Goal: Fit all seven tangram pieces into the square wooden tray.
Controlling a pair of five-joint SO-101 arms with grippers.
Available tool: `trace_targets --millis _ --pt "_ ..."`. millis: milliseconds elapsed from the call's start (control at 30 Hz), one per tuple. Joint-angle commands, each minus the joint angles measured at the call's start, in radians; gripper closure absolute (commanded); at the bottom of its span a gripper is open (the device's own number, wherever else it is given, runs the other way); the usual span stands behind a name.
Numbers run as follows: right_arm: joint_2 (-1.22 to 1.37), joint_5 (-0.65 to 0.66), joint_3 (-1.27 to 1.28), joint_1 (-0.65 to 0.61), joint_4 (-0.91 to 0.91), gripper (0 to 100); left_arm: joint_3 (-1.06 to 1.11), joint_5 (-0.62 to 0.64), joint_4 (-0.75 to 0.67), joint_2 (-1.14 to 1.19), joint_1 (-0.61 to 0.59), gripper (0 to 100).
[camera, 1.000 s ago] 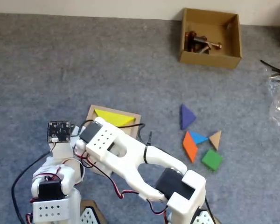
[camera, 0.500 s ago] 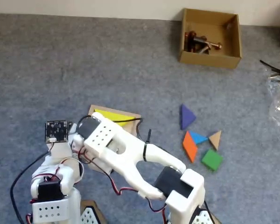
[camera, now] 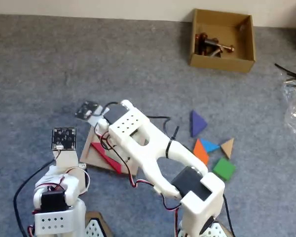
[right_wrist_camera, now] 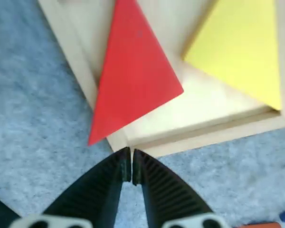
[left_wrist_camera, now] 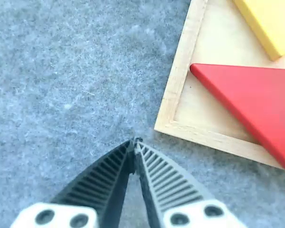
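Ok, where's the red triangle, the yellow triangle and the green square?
red triangle point(right_wrist_camera: 133, 80), right wrist view, middle of its top face
yellow triangle point(right_wrist_camera: 242, 52), right wrist view, middle of its top face
green square point(camera: 224, 169), high view, centre of its top

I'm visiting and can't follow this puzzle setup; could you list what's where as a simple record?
Tray: on grey carpet
Yellow triangle: lying in tray
Red triangle: mostly in tray, one corner over the rim
Loose on carpet: purple triangle, orange piece, blue piece, tan triangle, green square
Left gripper: shut, empty, over carpet beside a tray corner
Right gripper: shut, empty, just outside the tray rim
Box: cardboard, far from the tray
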Motion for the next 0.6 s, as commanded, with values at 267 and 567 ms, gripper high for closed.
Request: trace_targets --millis 267,567 --pt "-0.015 -0.006 0.015 0.053 -0.022 99.4 0.021 -0.002 0.008 0.008 -0.008 100" --pt "-0.016 -0.008 0.015 0.107 -0.018 99.4 0.021 -0.002 0.008 0.008 -0.008 100"
